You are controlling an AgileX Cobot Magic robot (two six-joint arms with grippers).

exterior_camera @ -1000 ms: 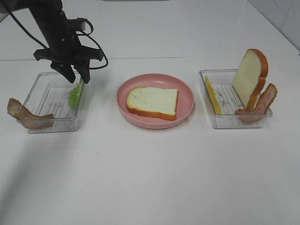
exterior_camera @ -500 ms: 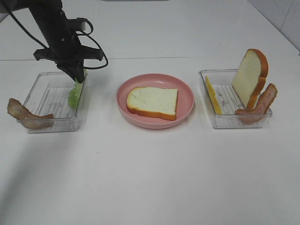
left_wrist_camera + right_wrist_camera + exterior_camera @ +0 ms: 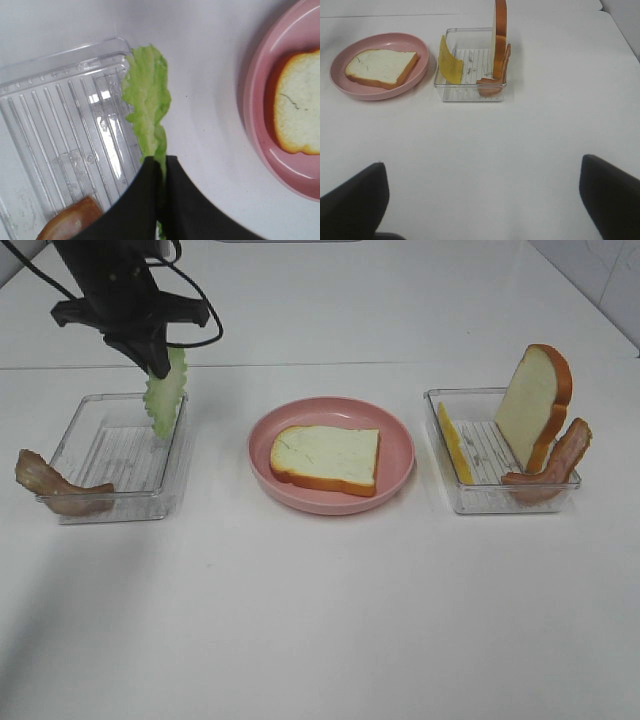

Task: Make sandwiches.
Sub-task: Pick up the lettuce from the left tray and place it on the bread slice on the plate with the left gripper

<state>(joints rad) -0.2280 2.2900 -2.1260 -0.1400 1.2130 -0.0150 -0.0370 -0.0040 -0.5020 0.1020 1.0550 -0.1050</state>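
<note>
The lettuce leaf [image 3: 165, 395] hangs pinched by its top in the left gripper [image 3: 153, 365], over the plate-side edge of the left tray [image 3: 110, 508], which holds one bacon strip [image 3: 55, 490]. The next move is probably to carry it across and lay it flat on the bread slice [image 3: 325, 458] on the pink plate [image 3: 403, 455]. The right tray [image 3: 480, 504] holds cheese [image 3: 455, 445], upright bread [image 3: 535, 400] and a second bacon strip [image 3: 555, 465]. The right gripper [image 3: 481, 161] is spread wide and empty above the surface [image 3: 320, 620].

- Seemingly a robotics lab bench: a plain white table [image 3: 320, 640].
- A black, cabled robot arm [image 3: 105, 270] above it.
- A toy bread slice [image 3: 325, 458] on a pink plate [image 3: 400, 455], between clear plastic trays [image 3: 115, 455].
</note>
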